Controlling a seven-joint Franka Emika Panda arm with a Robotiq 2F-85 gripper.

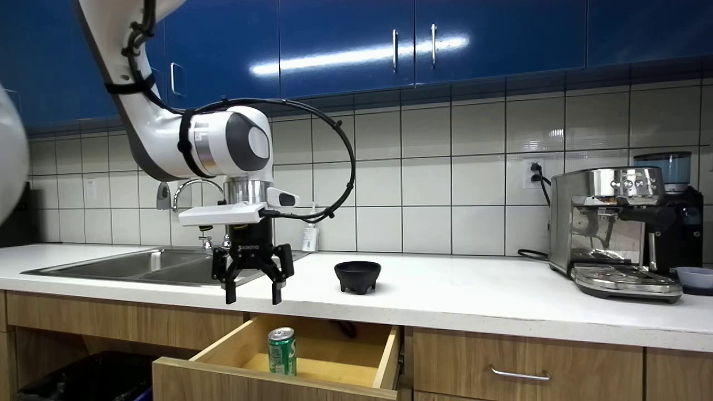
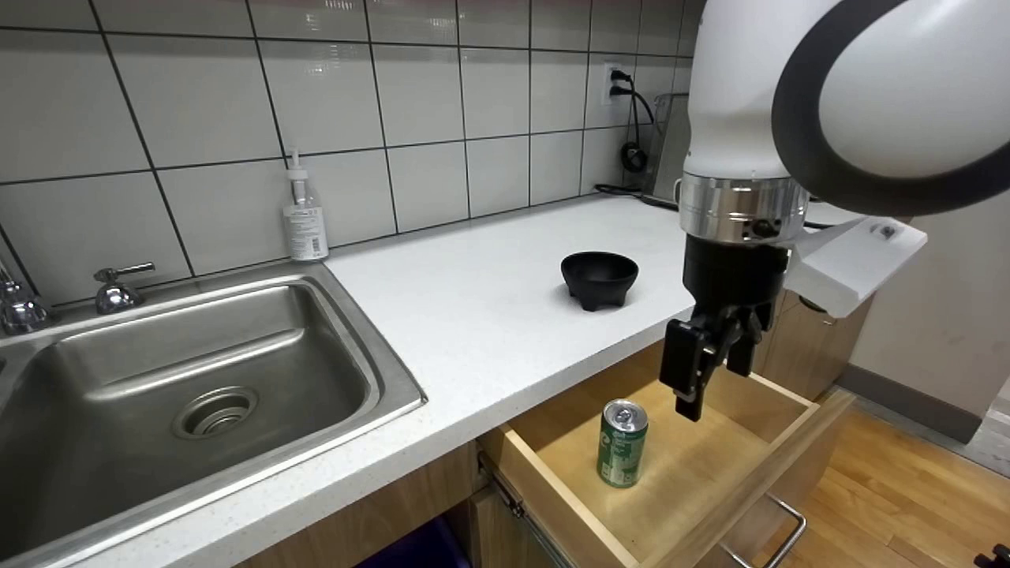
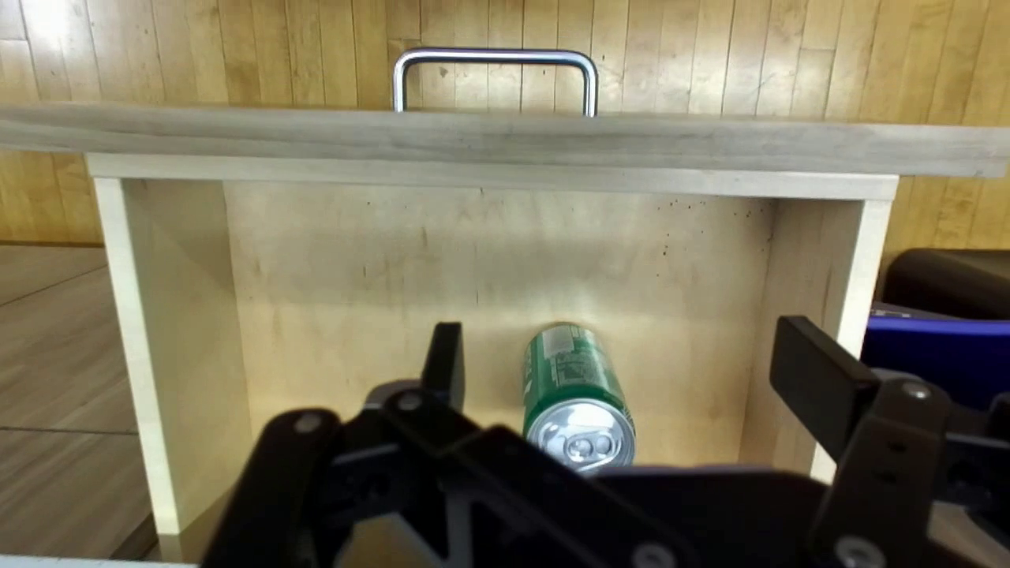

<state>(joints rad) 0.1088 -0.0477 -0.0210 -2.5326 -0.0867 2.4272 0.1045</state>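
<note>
My black gripper (image 1: 253,295) is open and empty above the pulled-out wooden drawer (image 1: 334,365). In an exterior view, its fingertips (image 2: 714,386) hang over the drawer opening. A green soda can (image 1: 282,353) with a silver top stands upright on the drawer floor, also in view in the other angle (image 2: 622,446). In the wrist view the can (image 3: 572,371) appears between the two spread fingers, below them and apart from them; the gripper body hides the near edge of its lid. A small black footed bowl (image 1: 357,278) sits on the white counter behind the drawer; it also shows in an exterior view (image 2: 600,280).
A steel sink (image 2: 355,315) is set in the counter, with a soap bottle (image 2: 306,225) behind it. An espresso machine (image 1: 607,239) stands further along the counter. A dark bin (image 1: 83,379) is beside the drawer. The drawer has a metal handle (image 3: 497,55).
</note>
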